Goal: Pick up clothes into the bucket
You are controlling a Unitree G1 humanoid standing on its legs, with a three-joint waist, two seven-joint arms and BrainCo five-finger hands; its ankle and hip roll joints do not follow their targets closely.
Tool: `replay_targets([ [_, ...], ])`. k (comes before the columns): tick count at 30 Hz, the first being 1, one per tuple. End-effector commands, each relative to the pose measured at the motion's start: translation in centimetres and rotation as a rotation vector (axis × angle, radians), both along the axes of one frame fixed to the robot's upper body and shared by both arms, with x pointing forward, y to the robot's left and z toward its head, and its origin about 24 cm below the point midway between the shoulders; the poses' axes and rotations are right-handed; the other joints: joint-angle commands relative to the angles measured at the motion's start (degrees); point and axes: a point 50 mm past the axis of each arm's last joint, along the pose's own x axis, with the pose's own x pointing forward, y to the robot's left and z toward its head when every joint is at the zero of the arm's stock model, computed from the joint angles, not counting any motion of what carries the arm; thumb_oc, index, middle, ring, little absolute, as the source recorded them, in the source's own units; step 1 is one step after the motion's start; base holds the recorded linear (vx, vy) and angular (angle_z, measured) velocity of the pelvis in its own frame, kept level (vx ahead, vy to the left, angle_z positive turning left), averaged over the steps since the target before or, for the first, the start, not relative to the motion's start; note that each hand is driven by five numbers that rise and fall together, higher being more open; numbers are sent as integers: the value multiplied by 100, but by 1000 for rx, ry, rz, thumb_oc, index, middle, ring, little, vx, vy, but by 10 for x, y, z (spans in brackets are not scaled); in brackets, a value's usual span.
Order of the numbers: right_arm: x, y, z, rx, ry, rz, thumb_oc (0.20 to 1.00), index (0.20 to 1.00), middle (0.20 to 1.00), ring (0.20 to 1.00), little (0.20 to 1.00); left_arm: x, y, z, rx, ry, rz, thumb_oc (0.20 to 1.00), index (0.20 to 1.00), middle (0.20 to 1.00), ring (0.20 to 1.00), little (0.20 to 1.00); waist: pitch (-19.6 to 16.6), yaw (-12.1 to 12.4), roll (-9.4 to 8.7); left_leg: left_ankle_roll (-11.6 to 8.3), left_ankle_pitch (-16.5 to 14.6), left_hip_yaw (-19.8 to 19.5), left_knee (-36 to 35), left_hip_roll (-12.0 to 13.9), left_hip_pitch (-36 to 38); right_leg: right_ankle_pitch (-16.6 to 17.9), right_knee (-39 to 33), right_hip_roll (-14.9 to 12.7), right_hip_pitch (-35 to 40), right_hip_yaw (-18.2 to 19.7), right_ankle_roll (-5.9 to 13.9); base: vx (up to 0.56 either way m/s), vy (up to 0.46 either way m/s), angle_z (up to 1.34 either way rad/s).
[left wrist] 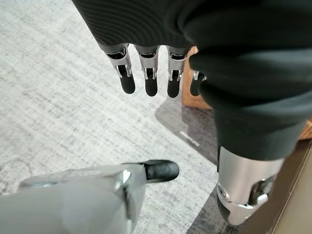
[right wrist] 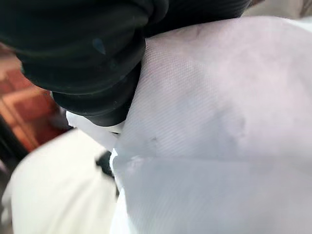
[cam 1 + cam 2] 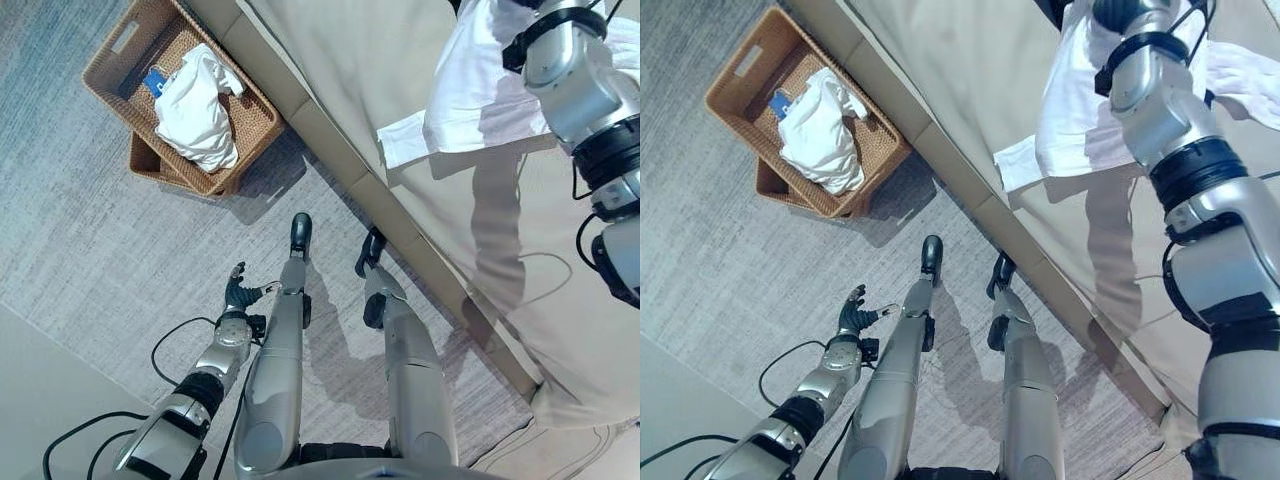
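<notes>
A brown wicker basket stands on the grey carpet at the far left, beside the bed. A crumpled white garment lies in it over something blue. A second white garment hangs in the air above the bed from my raised right hand and casts a shadow on the bed cover. In the right wrist view this white cloth lies right against the hand's dark cover. My left hand hangs low over the carpet, open and holding nothing, its fingers straight.
The beige bed runs diagonally across the right side, its edge close to the basket. More white cloth lies on the bed beyond my right arm. A lower wicker piece sits under the basket. Open carpet lies to the left.
</notes>
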Motion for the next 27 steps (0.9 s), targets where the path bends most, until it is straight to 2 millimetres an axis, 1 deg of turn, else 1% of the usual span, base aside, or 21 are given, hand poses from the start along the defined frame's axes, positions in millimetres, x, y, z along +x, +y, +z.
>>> replay_targets([
  [1,-31,-17,32,52,-249,11,200,200,200,200,200,-18,17,-12,37,36,65,1000,1000,1000,1000,1000,-75,2,-223,-37,-107,-321,-128,-52,327,-191,3,-195,537,215,534,-20,58,1],
  [2,-50,-36,31,116,-381,3,200,200,200,200,200,-24,22,-17,72,63,77,1000,1000,1000,1000,1000,-75,-70,-212,-11,-178,-269,-94,-77,588,-191,-10,-207,799,267,556,-20,58,0],
  [3,-50,-37,29,119,-379,1,200,200,200,200,200,-24,23,-17,76,65,75,1000,1000,1000,1000,1000,-75,-50,-225,-11,-180,-269,-99,-76,604,-191,-17,-206,816,266,557,-17,61,1],
  [7,-69,-53,17,222,-486,44,200,200,200,200,200,-31,29,-23,109,99,74,1000,1000,1000,1000,1000,-75,-106,-196,17,-243,-163,-195,-94,1187,-197,-137,-229,1400,323,587,0,50,-5],
  [8,-70,-58,12,237,-482,43,200,200,200,200,200,-32,30,-22,117,94,66,1000,1000,1000,1000,1000,-75,-102,-192,21,-253,-141,-241,-95,1361,-185,-183,-243,1561,331,597,-11,75,-17],
  [9,-74,-58,11,247,-500,62,200,200,200,200,200,-31,31,-20,115,83,66,1000,1000,1000,1000,1000,-75,-114,-177,36,-216,-122,-305,-94,1485,-126,-250,-245,1677,334,609,9,65,-13],
  [11,-80,-61,9,261,-522,84,200,200,200,200,200,-26,31,-9,120,22,47,1000,1000,1000,1000,1000,-84,-139,-167,44,-259,-58,-448,-88,1846,-130,-363,-240,2001,392,643,40,73,-14],
  [12,-83,-59,5,262,-524,113,200,200,200,200,200,-23,32,-1,110,-24,43,1000,1000,1000,1000,1000,-224,-166,-168,59,-263,-3,-608,-71,2095,-84,-518,-219,2203,413,670,26,61,-23],
  [13,-83,-60,4,263,-524,112,200,200,200,200,200,-23,32,-1,112,-23,43,1000,1000,1000,1000,1000,-222,-159,-170,63,-224,-3,-622,-72,2089,-41,-546,-218,2205,410,669,51,55,-26],
  [15,-84,-55,-1,254,-506,153,200,200,200,200,200,-16,27,17,95,-117,0,1000,1000,1000,1000,1000,-406,-200,-169,60,-275,72,-747,-60,2343,-43,-680,-204,2424,427,702,74,47,-16],
  [17,-82,-51,-9,253,-461,198,200,200,200,200,200,-11,23,38,92,-210,-72,1000,1000,1000,1000,1000,-573,-230,-178,72,-278,160,-823,-65,2545,50,-847,-183,2617,473,731,81,50,-12],
  [18,-81,-47,-13,255,-439,227,200,200,200,200,200,-9,21,47,87,-248,-104,1000,1000,1000,1000,1000,-646,-246,-166,74,-334,188,-839,-60,2640,29,-873,-179,2693,498,741,47,33,-13],
  [19,-81,-48,-14,257,-438,226,200,200,200,200,200,-9,22,47,88,-248,-104,1000,1000,1000,1000,1000,-646,-242,-172,78,-302,191,-842,-63,2626,68,-894,-180,2688,498,740,78,45,-16],
  [20,-77,-40,-25,252,-362,294,200,200,200,200,200,-6,18,69,92,-333,-191,1000,1000,1000,1000,1000,-808,-277,-167,83,-361,243,-873,-49,2810,90,-1003,-185,2872,534,764,67,39,-15],
  [22,-75,-35,-40,248,-292,340,200,200,200,200,200,-4,13,90,87,-414,-257,1000,1000,1000,1000,1000,-970,-306,-152,80,-425,302,-859,-51,2965,93,-1081,-178,3037,570,781,103,29,-12],
  [24,-76,-27,-56,220,-214,395,200,200,200,200,200,0,2,119,98,-520,-356,1000,1000,1000,1000,1000,-1126,-354,-133,71,-499,336,-833,-46,3103,73,-1131,-188,3190,573,794,88,2,-8],
  [25,-77,-22,-63,205,-167,429,200,200,200,200,200,1,-1,132,123,-561,-402,1000,1000,1000,1000,1000,-1204,-379,-121,77,-544,360,-812,-49,3182,59,-1148,-186,3264,592,798,95,-2,-9],
  [26,-77,-16,-70,192,-114,475,200,200,200,200,200,2,-8,149,162,-619,-467,1000,1000,1000,1000,1000,-1286,-404,-101,86,-583,379,-808,-61,3271,47,-1165,-185,3354,600,799,148,-2,-6],
  [27,-78,-9,-85,191,-27,536,200,200,200,200,200,3,-16,167,202,-678,-528,1000,1000,1000,1000,1000,-1460,-452,-66,93,-632,419,-822,-70,3418,21,-1213,-183,3496,602,797,112,-3,-1],
])
